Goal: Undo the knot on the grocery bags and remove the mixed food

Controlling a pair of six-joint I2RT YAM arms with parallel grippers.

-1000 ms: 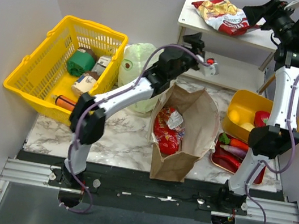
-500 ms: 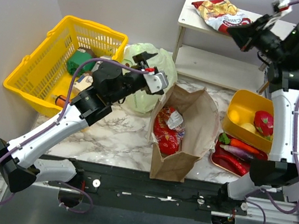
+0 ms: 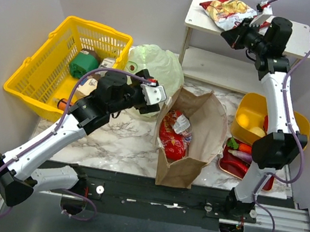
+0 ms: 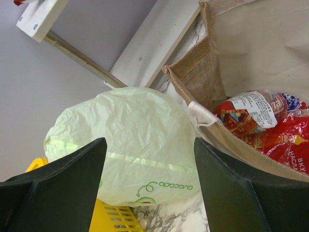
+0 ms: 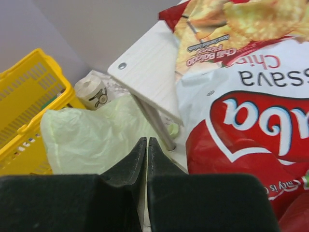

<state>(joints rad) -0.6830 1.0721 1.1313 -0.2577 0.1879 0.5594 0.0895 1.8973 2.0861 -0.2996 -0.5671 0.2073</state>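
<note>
The pale green plastic bag sits behind the open brown paper bag; its knot does not show clearly. My left gripper hovers open right in front of the green bag, its fingers apart on either side of it in the left wrist view, touching nothing. Red snack packets lie inside the paper bag. My right gripper is shut on nothing, above the shelf's top beside a red and white chips bag. Yellow fruit and a carrot lie at the right.
A yellow mesh basket with a green can and cartons stands at the left. A white two-level shelf stands at the back. A yellow tub and a red tray sit by the right arm.
My left arm pulled back from in front of the shelf and now faces the green bag, still open. My right gripper shut and swung left over the shelf beside the chips bag.
</note>
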